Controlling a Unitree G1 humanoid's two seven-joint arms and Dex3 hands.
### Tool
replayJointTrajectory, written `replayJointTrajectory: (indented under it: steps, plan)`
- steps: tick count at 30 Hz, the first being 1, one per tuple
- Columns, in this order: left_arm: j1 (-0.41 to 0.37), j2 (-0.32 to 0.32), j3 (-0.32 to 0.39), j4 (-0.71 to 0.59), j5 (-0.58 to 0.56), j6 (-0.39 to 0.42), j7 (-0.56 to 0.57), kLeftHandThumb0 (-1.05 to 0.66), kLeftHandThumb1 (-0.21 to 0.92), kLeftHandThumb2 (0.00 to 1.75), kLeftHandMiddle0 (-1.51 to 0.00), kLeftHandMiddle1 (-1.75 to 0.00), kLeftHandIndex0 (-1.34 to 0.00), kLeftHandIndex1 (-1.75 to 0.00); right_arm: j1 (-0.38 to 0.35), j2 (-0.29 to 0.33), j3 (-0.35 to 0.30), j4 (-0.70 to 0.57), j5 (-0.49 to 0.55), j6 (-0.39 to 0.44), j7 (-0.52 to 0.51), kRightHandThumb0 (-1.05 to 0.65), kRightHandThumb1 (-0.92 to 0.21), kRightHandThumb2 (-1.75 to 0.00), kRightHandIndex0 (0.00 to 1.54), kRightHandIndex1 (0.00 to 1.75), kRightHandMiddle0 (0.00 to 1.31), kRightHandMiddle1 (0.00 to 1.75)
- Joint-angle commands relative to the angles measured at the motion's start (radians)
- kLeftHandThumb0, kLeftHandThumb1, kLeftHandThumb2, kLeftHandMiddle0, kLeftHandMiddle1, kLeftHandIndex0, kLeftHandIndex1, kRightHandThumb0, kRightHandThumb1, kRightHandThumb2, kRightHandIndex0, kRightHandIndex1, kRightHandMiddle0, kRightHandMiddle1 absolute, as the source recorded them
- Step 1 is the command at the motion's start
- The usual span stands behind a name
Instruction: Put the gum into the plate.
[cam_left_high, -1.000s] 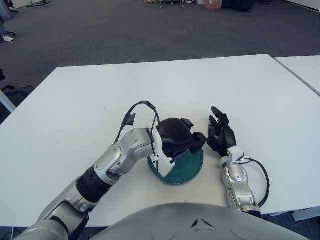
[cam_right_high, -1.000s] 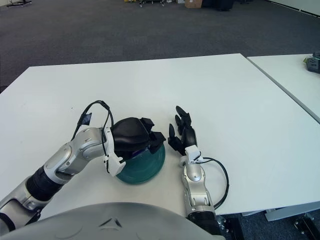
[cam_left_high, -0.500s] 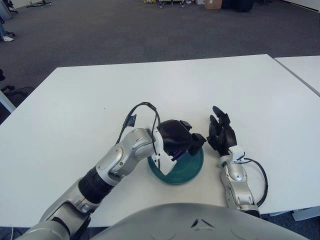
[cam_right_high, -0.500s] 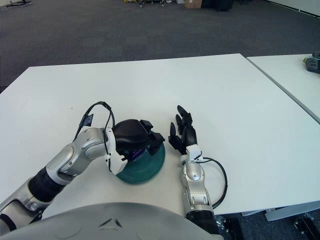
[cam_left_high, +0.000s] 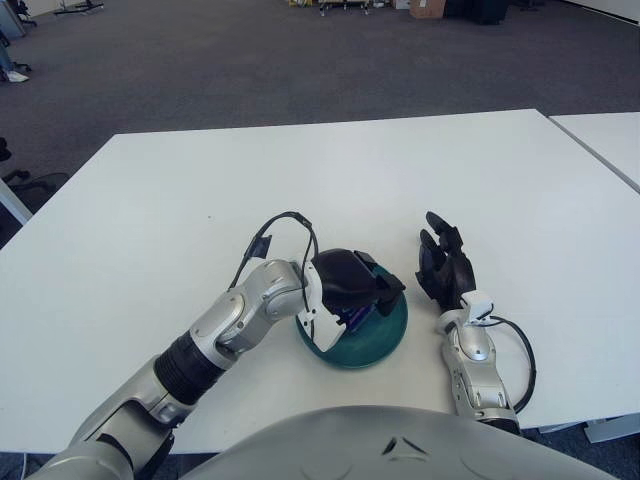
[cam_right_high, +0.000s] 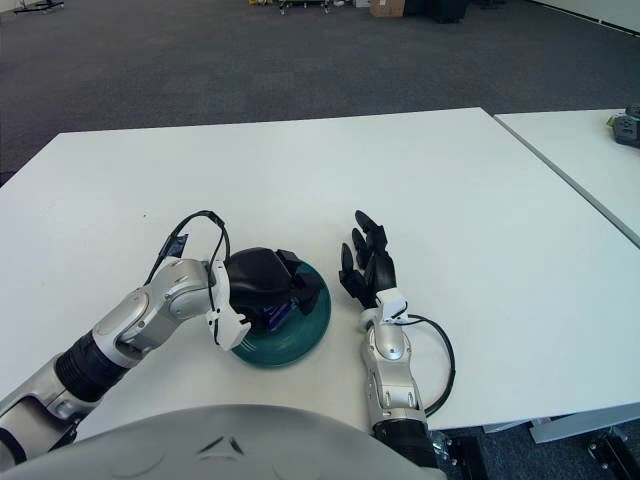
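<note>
1. The left hand (cam_left_high: 352, 290) has sunk lower into the teal plate (cam_left_high: 385, 335) over the last second.
2. Its fingers are curled around the purple gum (cam_left_high: 354, 316), which sits inside the plate.
3. The right hand (cam_left_high: 444, 268) rests on the white table (cam_left_high: 480, 180) just beside the plate, fingers spread and holding nothing.

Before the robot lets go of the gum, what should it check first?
1. Gum over the teal plate: ok.
2. Left robot hand shut on the gum: ok.
3. Gum touching the plate's bottom: cannot tell, the robot hand hides it.
4. Right robot hand open and resting on the table beside the plate, out of the way: ok.
5. Plate sitting flat on the table: ok.
</note>
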Motion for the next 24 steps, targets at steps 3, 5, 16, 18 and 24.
replayJointTrajectory:
  steps: [3,5,16,18,24]
  plan:
    - [-0.004,0.02,0.025,0.011,-0.028,-0.014,0.006,-0.84,0.86,0.16,-0.28,-0.68,-0.01,-1.13,0.074,0.011,0.007,0.07,0.012,0.105,0.007,-0.77,-0.92,-0.55,0.28,0.02,0.0,0.59]
    - [-0.004,0.027,0.033,0.024,-0.034,-0.026,0.02,-0.9,0.9,0.12,-0.28,-0.6,-0.01,-1.05,0.079,0.006,0.012,0.065,0.001,0.096,0.007,-0.78,-0.92,-0.57,0.27,0.01,0.0,0.58]
    - [-0.019,0.038,0.065,0.055,-0.131,-0.052,0.0,-1.04,0.92,0.26,-0.24,-0.29,0.0,-0.54,0.092,-0.016,0.029,0.056,-0.059,0.06,-0.011,-0.76,-0.92,-0.7,0.25,0.0,0.0,0.52]
    - [-0.017,0.039,0.069,0.052,-0.143,-0.047,-0.003,-1.04,0.92,0.25,-0.23,-0.26,0.0,-0.47,0.093,-0.017,0.029,0.056,-0.061,0.056,-0.014,-0.74,-0.92,-0.72,0.25,0.0,0.0,0.52]
    - [0.029,0.033,0.111,0.032,-0.218,0.013,0.001,-1.05,0.92,0.23,-0.19,-0.2,0.0,-0.32,0.094,-0.016,0.03,0.06,-0.051,0.05,-0.013,-0.71,-0.92,-0.74,0.26,0.01,0.0,0.48]
